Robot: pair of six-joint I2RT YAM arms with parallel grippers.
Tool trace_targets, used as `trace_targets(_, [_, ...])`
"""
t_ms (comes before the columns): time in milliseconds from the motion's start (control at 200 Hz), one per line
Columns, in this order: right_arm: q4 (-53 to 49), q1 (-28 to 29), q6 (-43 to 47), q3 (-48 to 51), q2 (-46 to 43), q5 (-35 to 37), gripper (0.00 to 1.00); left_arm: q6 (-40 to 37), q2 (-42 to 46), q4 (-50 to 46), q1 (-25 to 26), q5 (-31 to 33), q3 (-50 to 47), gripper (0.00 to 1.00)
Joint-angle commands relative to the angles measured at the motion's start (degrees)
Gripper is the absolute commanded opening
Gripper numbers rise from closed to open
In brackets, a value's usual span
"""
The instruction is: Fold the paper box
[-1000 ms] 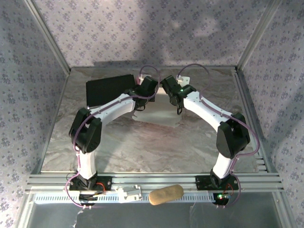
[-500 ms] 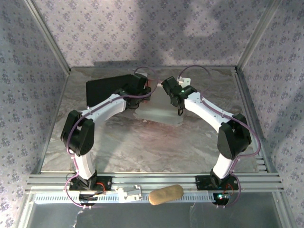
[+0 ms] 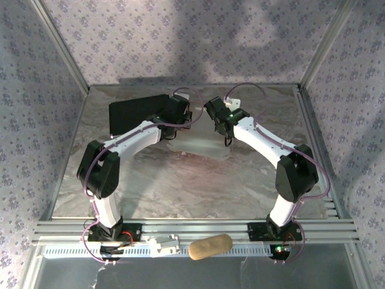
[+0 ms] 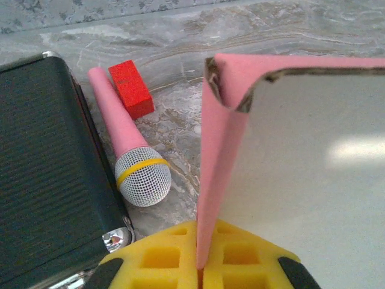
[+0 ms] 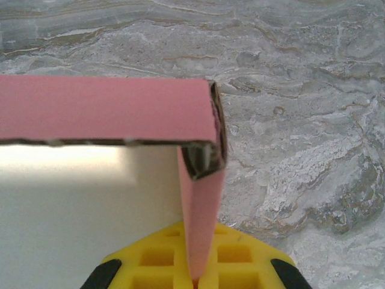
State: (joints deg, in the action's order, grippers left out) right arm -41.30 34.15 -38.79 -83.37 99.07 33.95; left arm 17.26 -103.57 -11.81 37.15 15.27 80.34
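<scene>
The paper box (image 3: 202,146) sits toward the far middle of the table (image 3: 180,186), between the two wrists and just right of a black box (image 3: 135,114). From above it reads as a pale, partly raised shape. In the left wrist view its outer face is pink and its inner face pale grey-white, with one side wall standing upright and meeting a far wall at a rough-edged corner. The left gripper (image 4: 200,274) has its yellow pads (image 4: 162,259) pressed together on the lower edge of that upright pink wall, pinching it. The right gripper (image 5: 195,277) pinches the opposite side wall in the same way, its pads (image 5: 156,259) closed on the thin pink card just below the corner where that wall joins the far wall. Left of the box, on the marbled surface, lie a pink microphone (image 4: 129,153) with a grey mesh head and a yellow band, beside the black box, and a small red block (image 4: 131,89) just beside the microphone's handle. A tan oblong object (image 3: 210,247) lies on the near rail between the arm bases.
</scene>
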Motion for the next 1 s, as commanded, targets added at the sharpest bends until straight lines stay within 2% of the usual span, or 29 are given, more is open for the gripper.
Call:
trace_targets(0, [-4.24,-0.74,-0.23,1.18,-1.36,1.91,0.00,-1.81,-2.21,0.08,-0.75,10.59,3.36,0.00])
trace_targets(265, [-4.81,-1.00,-1.16,1.38,-1.30,2.00,0.00,-3.49,-3.07,0.51,3.21,25.25,3.26,0.00])
trace_targets(440, [-4.84,-1.04,-1.01,1.37,-1.46,1.55,0.00,-3.29,-3.15,-2.41,2.75,24.90,5.14,0.00])
trace_targets(480, [-4.62,-1.10,-0.88,1.46,-1.65,1.30,0.00,-3.44,-2.69,-2.51,2.42,22.70,5.18,0.03])
trace_targets(545, [-4.54,-1.10,-0.91,1.59,-1.88,1.15,0.00,-3.35,-1.04,-1.79,1.39,15.38,4.58,0.22])
trace_targets(600, [-4.53,-1.19,-0.68,1.49,-1.97,0.90,0.00,-3.28,0.69,-1.20,0.51,8.76,4.01,0.34])
trace_targets(615, [-4.63,-1.27,-0.68,1.46,-1.95,0.81,0.00,-3.28,1.18,-1.11,0.33,7.03,3.92,0.42])
trace_targets(640, [-4.67,-1.26,-0.60,1.38,-1.94,0.84,0.00,-3.36,1.92,-0.96,0.00,4.01,3.74,0.50])
trace_targets(700, [-4.67,-1.50,-0.54,1.27,-1.88,0.66,0.00,-3.78,3.69,-0.35,-0.70,-3.29,3.25,0.62])
trace_targets(795, [-4.55,-1.71,-0.28,1.28,-1.91,0.24,0.00,-4.07,5.75,0.15,-1.37,-9.98,2.20,0.63])
trace_targets(994, [-4.29,-1.93,-0.26,1.52,-2.26,-0.51,0.00,-3.89,6.98,0.49,-3.24,-13.61,-0.29,0.60])
